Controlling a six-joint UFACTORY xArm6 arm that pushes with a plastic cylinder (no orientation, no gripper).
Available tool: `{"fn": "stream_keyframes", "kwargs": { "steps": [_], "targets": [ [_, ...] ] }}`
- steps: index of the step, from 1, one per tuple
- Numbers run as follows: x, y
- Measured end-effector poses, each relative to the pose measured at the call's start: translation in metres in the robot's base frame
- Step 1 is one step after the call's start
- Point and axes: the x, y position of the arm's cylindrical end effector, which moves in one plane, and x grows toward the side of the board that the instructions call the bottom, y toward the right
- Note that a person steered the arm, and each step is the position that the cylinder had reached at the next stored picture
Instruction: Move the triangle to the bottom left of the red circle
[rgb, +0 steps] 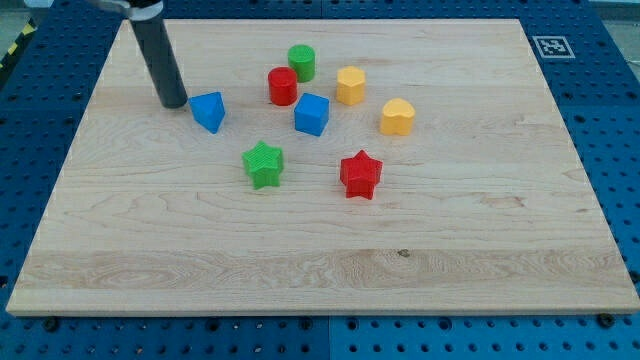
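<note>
One blue triangle (208, 111) sits at about eight o'clock from the red circle (282, 87), a little way off. My tip (174, 103) is just beside it at nine o'clock, maybe touching. I have no claw to open or close, only a rod. I think the job is nearly done; one small push closer may be left.

My tip (174, 103) just left of blue triangle (208, 111); red circle (282, 86) upper right.
</note>
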Motion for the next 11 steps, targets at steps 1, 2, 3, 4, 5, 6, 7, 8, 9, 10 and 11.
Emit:
{"fn": "stream_keyframes", "kwargs": {
  "steps": [1, 2, 3, 4, 5, 6, 7, 8, 9, 10, 11],
  "targets": [
    [0.001, 0.000],
    [0.012, 0.000],
    [0.019, 0.004],
    [0.017, 0.013],
    [0.016, 0.026],
    [0.016, 0.045],
    [0.016, 0.065],
    [0.016, 0.075],
    [0.017, 0.076],
    [0.037, 0.077],
    [0.039, 0.103]
  ]
}}
